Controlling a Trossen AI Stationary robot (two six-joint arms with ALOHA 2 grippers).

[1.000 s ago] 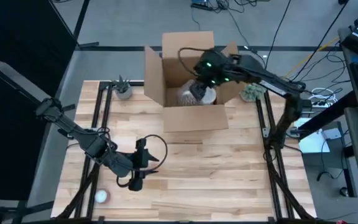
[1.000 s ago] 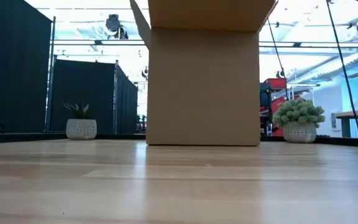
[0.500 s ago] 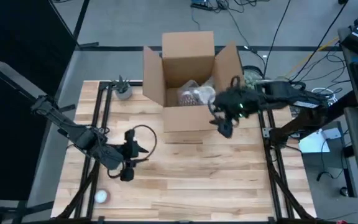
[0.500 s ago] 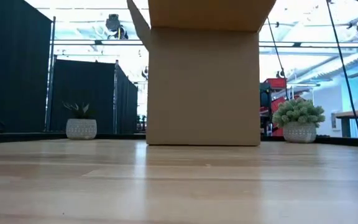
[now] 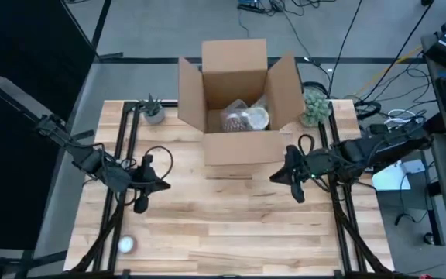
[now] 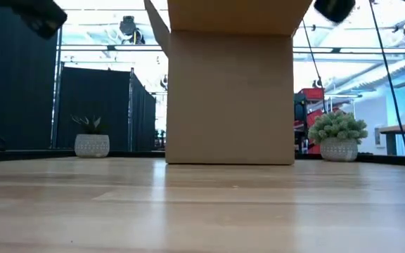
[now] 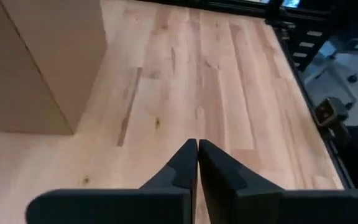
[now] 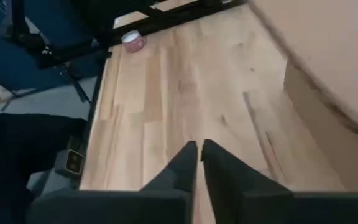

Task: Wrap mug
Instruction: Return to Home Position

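An open cardboard box point(image 5: 240, 93) stands at the table's far middle, and its front wall fills the upper middle of the low view point(image 6: 229, 91). Inside it lies a brownish and white wrapped bundle point(image 5: 243, 118). I cannot make out the mug apart from the wrap. My left gripper point(image 5: 140, 204) hangs shut over the table's left part, well short of the box, with nothing between its fingers point(image 7: 197, 147). My right gripper point(image 5: 296, 194) hangs shut over the table's right part, in front of the box's near right corner, and is also bare point(image 8: 199, 148).
A small white roll point(image 5: 126, 245) lies near the table's near left corner and also shows in the right wrist view point(image 8: 132, 40). Two potted plants point(image 5: 153, 111) point(image 5: 313, 105) flank the box. Bare wood point(image 5: 223, 217) spreads between the two grippers.
My right gripper has come up out of the box, leaving the bundle inside. It has swung toward the table's near and right edges and has shut. My left gripper has drawn back toward the table's left edge and has shut too.
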